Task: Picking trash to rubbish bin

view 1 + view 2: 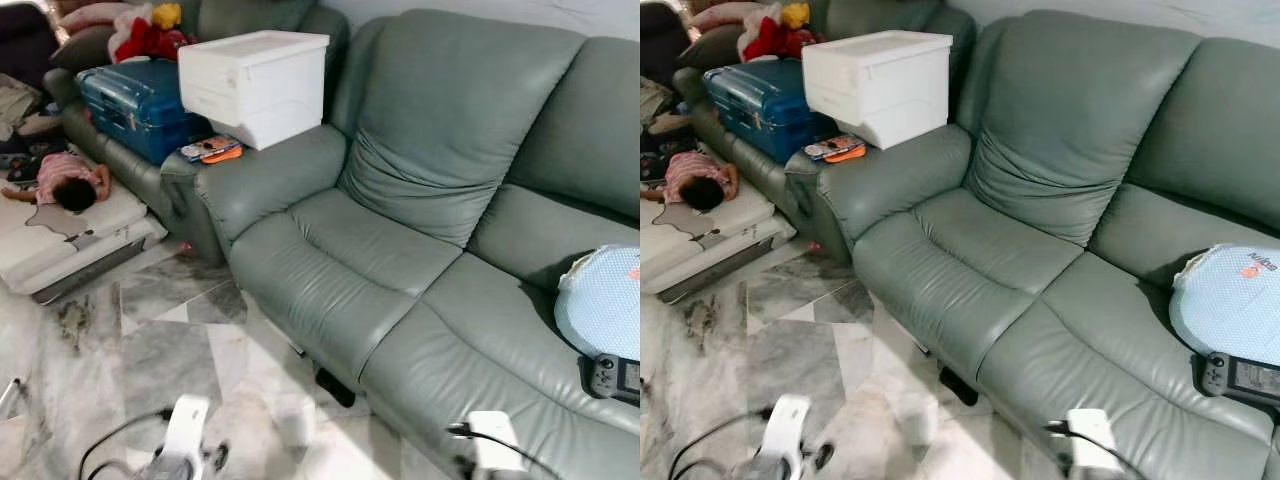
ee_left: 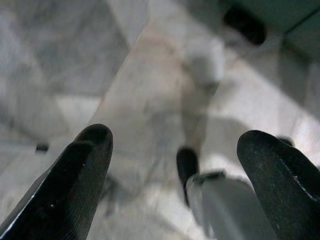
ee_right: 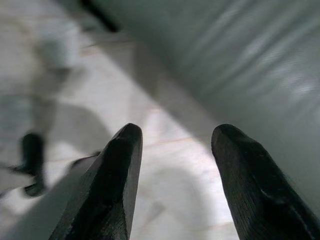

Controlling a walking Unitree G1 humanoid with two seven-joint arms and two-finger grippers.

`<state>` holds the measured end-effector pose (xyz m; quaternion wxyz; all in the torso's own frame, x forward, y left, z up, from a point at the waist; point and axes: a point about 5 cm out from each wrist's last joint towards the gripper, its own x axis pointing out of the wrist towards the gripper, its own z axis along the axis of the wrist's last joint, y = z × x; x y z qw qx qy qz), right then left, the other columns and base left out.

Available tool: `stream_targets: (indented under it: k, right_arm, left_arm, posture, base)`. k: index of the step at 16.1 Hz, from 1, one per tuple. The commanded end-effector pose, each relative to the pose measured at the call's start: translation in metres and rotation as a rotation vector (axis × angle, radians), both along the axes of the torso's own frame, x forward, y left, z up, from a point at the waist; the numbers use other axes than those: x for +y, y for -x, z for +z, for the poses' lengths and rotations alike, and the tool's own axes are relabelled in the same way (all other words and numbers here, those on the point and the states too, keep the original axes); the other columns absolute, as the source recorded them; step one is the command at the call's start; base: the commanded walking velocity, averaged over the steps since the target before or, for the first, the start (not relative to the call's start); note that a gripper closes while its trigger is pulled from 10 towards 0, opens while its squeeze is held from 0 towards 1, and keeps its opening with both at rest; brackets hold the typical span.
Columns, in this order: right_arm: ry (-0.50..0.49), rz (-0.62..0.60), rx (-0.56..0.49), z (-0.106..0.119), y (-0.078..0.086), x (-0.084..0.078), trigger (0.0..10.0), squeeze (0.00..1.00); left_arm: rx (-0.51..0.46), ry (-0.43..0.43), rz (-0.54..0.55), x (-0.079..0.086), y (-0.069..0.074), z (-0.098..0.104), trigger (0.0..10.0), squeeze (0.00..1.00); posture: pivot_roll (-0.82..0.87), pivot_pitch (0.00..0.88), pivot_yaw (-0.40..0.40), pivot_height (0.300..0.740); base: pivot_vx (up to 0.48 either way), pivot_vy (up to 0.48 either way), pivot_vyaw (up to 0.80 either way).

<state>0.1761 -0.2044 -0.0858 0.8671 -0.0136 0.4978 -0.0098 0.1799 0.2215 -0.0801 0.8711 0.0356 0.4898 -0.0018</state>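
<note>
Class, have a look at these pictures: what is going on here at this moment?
A humanoid robot stands on a marble floor facing a grey-green sofa. Both grippers are open and hold nothing: the left gripper points down at the floor, and the right gripper hangs beside the sofa's front edge. A small pale piece of trash lies on the floor just before the sofa, not yet picked up. On the sofa arm sits a white storage box, with a blue suitcase beyond.

A pale object on the floor [image 1: 293, 418] by the sofa [image 1: 400, 290] is too blurred to identify, also from the left wrist [image 2: 204, 61]. The game console [image 1: 615, 377] and blue cushion [image 1: 603, 300] are cut off at the picture's edge.
</note>
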Motion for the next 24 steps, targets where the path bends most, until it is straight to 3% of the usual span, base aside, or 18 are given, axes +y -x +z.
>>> stream_targets:
  k: [1,6,24]
  right_arm:
    - [-0.015,-0.035,-0.008,0.001,-0.003,0.003,10.0,0.0]
    - [-0.046,-0.03,-0.029,0.003,-0.012,0.018,10.0,0.0]
    - [-0.021,-0.021,-0.012,0.001,-0.007,0.014,10.0,0.0]
  left_arm:
    - [-0.003,-0.009,0.043,0.003,-0.001,0.001,10.0,0.0]
    - [-0.002,-0.016,0.082,0.003,0.0,0.0,10.0,0.0]
    - [0.011,-0.031,0.069,0.005,0.003,-0.001,10.0,0.0]
  posture:
    - [0.02,0.0,0.006,0.74]
    - [0.03,0.0,0.011,0.74]
    - [0.03,0.0,0.02,0.74]
  base:
    - [0.0,0.0,0.0]
    - [0.0,0.0,0.0]
    - [0.0,0.0,0.0]
